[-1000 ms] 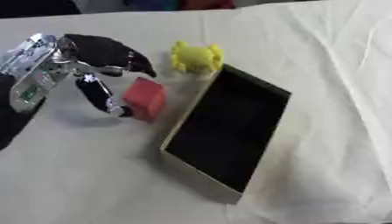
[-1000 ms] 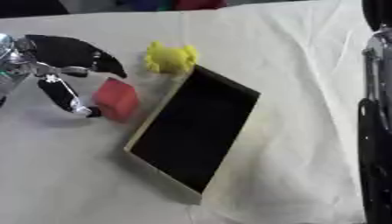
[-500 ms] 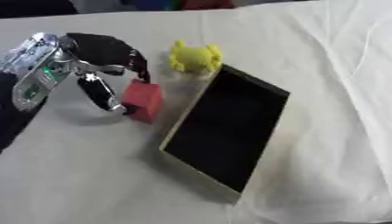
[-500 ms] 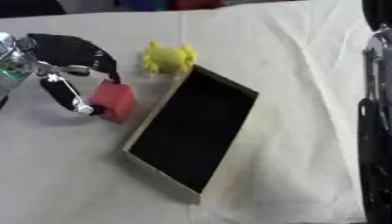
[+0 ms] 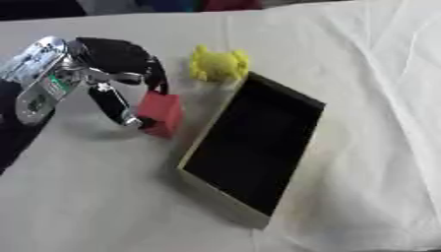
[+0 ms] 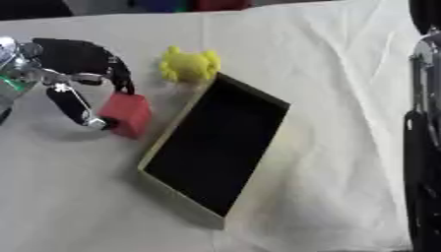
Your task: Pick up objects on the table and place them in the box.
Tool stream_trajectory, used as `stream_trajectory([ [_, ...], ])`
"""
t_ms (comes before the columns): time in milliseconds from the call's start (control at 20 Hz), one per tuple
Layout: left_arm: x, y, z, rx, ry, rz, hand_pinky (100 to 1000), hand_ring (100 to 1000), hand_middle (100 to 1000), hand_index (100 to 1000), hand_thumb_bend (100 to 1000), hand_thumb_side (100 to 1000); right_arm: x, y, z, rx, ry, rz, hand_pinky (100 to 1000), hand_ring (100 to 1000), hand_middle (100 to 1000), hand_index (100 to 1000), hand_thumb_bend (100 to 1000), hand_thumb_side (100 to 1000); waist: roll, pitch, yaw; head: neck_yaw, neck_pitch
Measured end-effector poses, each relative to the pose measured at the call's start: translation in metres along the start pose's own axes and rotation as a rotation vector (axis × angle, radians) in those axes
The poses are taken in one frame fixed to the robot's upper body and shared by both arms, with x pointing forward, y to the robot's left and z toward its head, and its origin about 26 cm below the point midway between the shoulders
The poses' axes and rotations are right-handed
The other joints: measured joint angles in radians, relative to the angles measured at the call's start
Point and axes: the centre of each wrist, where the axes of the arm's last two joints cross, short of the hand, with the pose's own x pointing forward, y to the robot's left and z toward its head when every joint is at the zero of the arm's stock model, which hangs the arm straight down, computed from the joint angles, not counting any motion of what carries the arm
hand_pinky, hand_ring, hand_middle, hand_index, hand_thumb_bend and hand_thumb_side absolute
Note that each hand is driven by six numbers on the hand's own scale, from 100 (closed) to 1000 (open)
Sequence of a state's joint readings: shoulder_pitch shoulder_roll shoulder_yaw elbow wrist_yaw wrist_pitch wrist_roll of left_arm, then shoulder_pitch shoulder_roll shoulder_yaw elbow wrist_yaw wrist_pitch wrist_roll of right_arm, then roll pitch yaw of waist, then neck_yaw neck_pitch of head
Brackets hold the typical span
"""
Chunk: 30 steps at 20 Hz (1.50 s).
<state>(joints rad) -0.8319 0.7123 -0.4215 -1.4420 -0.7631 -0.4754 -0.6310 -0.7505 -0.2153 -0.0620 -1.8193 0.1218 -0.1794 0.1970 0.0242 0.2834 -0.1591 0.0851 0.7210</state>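
Left eye view: my left hand (image 5: 103, 69) comes in from the bench's left edge, fingers (image 5: 157, 78) curled down over the top of the red block (image 5: 160, 113) and thumb against its near-left side, so it's pinched btwn them. Can't tell if the block is off the cloth or just resting on it. It sits just left of the box (image 5: 250, 147), near the box's long left wall, which I judge is the short way in: up and over that wall. The box is a shallow rectangular tray, pale tan rim, dark flat inside, nothing in it, lying askew on the bench (image 5: 86, 206). The bench has a white cloth w/ soft creases toward the right edge. The block looks matte, square-edged, prob. rigid.

Right eye view: the yellow toy (image 6: 189, 65) is at the box's far corner, touching or nearly so; lumpy, rounded, w/ small nubs, prob. soft. Not yet picked. My right arm (image 6: 424, 147) shows as a dark strip along the right edge; the hand itself isn't visible.
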Motion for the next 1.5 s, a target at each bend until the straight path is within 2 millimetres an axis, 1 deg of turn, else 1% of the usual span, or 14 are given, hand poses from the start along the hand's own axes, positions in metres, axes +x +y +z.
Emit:
stream_trajectory([
  [50, 0.000, 0.002, 0.001, 0.012, -0.001, 0.003, 604, 568, 447, 532, 126, 251, 0.000, 0.000, 0.000, 0.000, 0.000, 0.000, 845, 778, 550, 739, 100, 902, 0.000, 0.000, 0.000, 0.000, 0.000],
  [150, 0.001, 0.010, 0.005, 0.047, -0.001, 0.006, 596, 557, 435, 519, 100, 213, 0.000, 0.000, 0.001, 0.000, 0.003, 0.000, 845, 778, 550, 739, 100, 902, -0.001, 0.000, 0.001, 0.000, 0.000],
  [350, 0.003, 0.032, 0.013, 0.123, 0.005, -0.006, 583, 540, 422, 506, 100, 164, 0.000, 0.000, 0.001, -0.002, 0.005, 0.000, 845, 778, 550, 739, 100, 901, -0.001, 0.000, 0.002, -0.001, 0.000],
  [450, 0.004, 0.043, 0.017, 0.162, 0.005, -0.009, 583, 539, 422, 506, 100, 155, -0.001, 0.000, 0.001, -0.005, 0.006, -0.001, 844, 778, 550, 739, 100, 899, -0.001, 0.000, 0.003, -0.002, 0.000],
  [600, 0.009, 0.061, 0.015, 0.211, -0.015, -0.016, 584, 539, 422, 507, 100, 148, -0.001, 0.001, 0.001, -0.010, 0.007, -0.006, 844, 778, 551, 739, 100, 897, -0.002, 0.000, 0.003, -0.007, 0.000],
  [850, 0.022, 0.099, 0.001, 0.292, -0.086, -0.049, 583, 534, 419, 504, 100, 136, 0.001, 0.003, 0.000, -0.015, -0.002, -0.015, 843, 778, 551, 739, 100, 895, -0.007, 0.000, -0.001, -0.010, -0.002],
  [1050, 0.038, 0.121, -0.017, 0.329, -0.160, -0.069, 585, 535, 419, 500, 100, 134, 0.003, 0.005, -0.003, -0.016, -0.014, -0.023, 843, 777, 552, 739, 100, 894, -0.007, 0.000, -0.007, -0.009, -0.006],
  [1250, 0.052, 0.130, -0.034, 0.333, -0.211, -0.079, 585, 537, 421, 501, 100, 138, 0.005, 0.007, -0.004, -0.019, -0.020, -0.029, 843, 777, 552, 739, 100, 894, -0.006, 0.000, -0.015, -0.008, -0.010],
  [1500, 0.064, 0.131, -0.057, 0.308, -0.238, -0.093, 579, 523, 422, 503, 100, 144, 0.006, 0.009, -0.004, -0.023, -0.026, -0.036, 843, 778, 552, 739, 100, 893, -0.001, 0.000, -0.025, -0.005, -0.010],
])
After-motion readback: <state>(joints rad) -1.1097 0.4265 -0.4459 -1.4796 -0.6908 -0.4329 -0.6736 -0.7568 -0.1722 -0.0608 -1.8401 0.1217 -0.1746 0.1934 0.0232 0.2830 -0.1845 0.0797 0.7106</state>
